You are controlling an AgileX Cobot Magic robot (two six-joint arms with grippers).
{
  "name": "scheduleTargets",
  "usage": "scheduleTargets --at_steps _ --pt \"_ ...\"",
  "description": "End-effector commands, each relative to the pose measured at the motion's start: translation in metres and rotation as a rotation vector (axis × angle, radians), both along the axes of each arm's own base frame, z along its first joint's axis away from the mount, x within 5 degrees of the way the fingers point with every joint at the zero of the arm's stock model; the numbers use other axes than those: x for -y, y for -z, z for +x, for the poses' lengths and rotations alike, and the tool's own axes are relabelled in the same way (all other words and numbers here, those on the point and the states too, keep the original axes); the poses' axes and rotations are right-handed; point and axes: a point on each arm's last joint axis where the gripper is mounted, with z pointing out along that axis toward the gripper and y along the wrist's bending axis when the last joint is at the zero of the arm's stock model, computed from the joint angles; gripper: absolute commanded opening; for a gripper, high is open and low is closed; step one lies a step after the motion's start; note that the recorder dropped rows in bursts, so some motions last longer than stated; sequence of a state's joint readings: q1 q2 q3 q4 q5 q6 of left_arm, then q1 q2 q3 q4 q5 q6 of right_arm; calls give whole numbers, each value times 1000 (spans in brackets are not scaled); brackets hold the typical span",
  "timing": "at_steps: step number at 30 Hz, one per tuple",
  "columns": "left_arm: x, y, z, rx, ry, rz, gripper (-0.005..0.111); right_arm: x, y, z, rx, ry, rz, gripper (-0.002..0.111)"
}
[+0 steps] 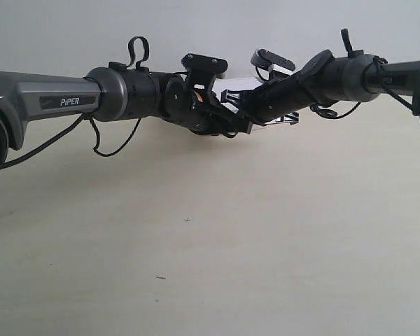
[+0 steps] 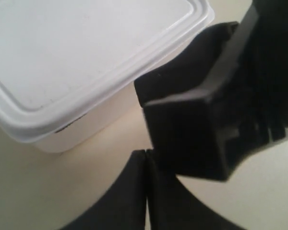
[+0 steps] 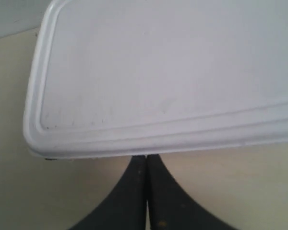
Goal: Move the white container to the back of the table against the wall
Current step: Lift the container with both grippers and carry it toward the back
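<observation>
The white container (image 1: 234,86) stands far back on the table (image 1: 196,266), close to the wall (image 1: 196,28), mostly hidden behind both wrists. Its rimmed lid (image 3: 163,72) fills the right wrist view. My right gripper (image 3: 146,156) is shut, its joined tips meeting the box's side just under the lid rim. In the left wrist view the white container (image 2: 81,62) lies a short way beyond my left gripper (image 2: 146,152), which is shut and apart from the box. The other gripper's black body (image 2: 206,120) crowds right beside it.
The arm at the exterior view's left (image 1: 126,94) and the arm at the exterior view's right (image 1: 336,77) meet in front of the box. A strip of wall (image 3: 9,19) shows past the lid's corner. Tiny dark specks (image 1: 187,220) dot the beige surface.
</observation>
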State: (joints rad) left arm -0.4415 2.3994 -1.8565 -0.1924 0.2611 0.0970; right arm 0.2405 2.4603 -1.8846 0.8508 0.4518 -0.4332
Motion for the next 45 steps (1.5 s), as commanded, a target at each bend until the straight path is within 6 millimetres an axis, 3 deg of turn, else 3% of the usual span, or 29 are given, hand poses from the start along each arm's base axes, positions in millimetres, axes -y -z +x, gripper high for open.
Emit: scheduleTargets --at_steps 1,7,13,30,39,45 --pt "-1 -9 1 20 1 -3 0 -1 5 3 21 24 0 0" --pt "-1 -9 1 20 1 -3 0 -4 21 7 -18 37 46 0" --pt "-2 -9 2 17 -2 -4 0 -7 11 17 28 52 73 0" --pt "-10 -9 5 14 -22 -12 0 -2 10 23 83 107 55 0" --pt "-10 -14 3 -3 -17 -7 0 -7 13 16 19 29 60 0" --pt "-12 -30 -1 -17 -8 -3 0 -13 13 5 -80 -70 87 0"
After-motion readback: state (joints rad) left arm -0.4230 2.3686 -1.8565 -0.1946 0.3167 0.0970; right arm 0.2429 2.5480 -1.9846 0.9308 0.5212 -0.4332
